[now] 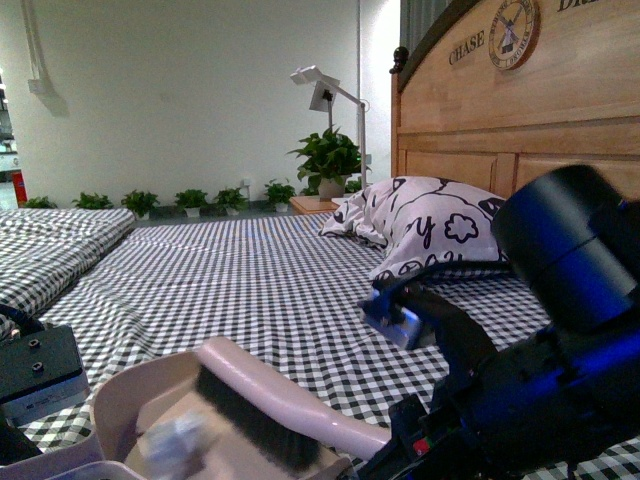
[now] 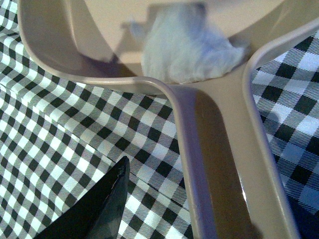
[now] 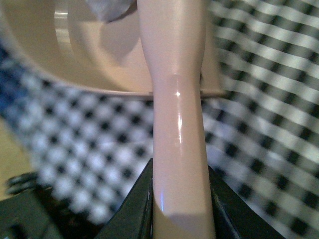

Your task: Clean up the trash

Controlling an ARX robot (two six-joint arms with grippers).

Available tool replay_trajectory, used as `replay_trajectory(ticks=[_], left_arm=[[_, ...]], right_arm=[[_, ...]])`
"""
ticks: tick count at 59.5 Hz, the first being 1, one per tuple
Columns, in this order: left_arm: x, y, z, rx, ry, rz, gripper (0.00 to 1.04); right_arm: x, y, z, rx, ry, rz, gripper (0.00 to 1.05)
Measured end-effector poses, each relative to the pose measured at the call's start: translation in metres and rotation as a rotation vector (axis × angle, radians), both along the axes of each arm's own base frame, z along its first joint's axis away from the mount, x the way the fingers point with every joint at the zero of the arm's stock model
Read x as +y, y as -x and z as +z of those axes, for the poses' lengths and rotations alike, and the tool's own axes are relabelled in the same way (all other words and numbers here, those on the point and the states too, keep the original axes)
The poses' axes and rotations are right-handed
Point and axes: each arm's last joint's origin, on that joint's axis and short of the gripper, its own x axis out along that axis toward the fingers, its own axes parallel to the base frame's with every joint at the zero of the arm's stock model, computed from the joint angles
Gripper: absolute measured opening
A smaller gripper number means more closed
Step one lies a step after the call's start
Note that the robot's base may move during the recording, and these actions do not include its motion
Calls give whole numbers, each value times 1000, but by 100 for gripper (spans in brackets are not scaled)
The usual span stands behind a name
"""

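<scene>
Trash [image 2: 187, 47] already inside dustpan [image 1: 130, 400], just left of brush [image 1: 250, 415] bristles. Your right gripper [image 3: 180, 209] clenched on brush handle; left gripper state unclear.

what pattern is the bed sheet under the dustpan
Black-and-white gingham check on the bed sheet, clearest in the left wrist view.

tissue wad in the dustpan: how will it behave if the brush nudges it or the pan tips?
The tissue wad looks crumpled and airy, so probably very light and soft, deforming rather than resisting. It lies loose on the smooth dustpan, so it would likely slide or tumble on a tilt. The brush bristles could snag it.
</scene>
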Motion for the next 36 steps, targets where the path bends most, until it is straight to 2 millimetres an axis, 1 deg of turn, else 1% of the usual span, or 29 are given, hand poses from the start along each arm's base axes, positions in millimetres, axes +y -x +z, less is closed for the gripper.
replay_trajectory(ticks=[3, 6, 9, 18, 25, 31, 36], left_arm=[[0, 0, 0, 0, 0, 0, 62], [0, 0, 0, 0, 0, 0, 62], [0, 0, 0, 0, 0, 0, 62], [0, 0, 0, 0, -1, 0, 62], [0, 0, 0, -2, 1, 4, 62], [1, 1, -4, -133, 19, 79, 62], [3, -6, 4, -245, 56, 184, 62]], right_arm=[[-6, 4, 12, -15, -22, 31, 21], [-12, 4, 19, -45, -16, 17, 21], [-26, -1, 24, -80, 4, -39, 21], [-51, -15, 27, -141, 31, -176, 21], [-75, -22, 41, -201, -15, -325, 21], [-95, -21, 55, -231, -67, -434, 21], [-116, -12, 67, -229, -132, -508, 21]])
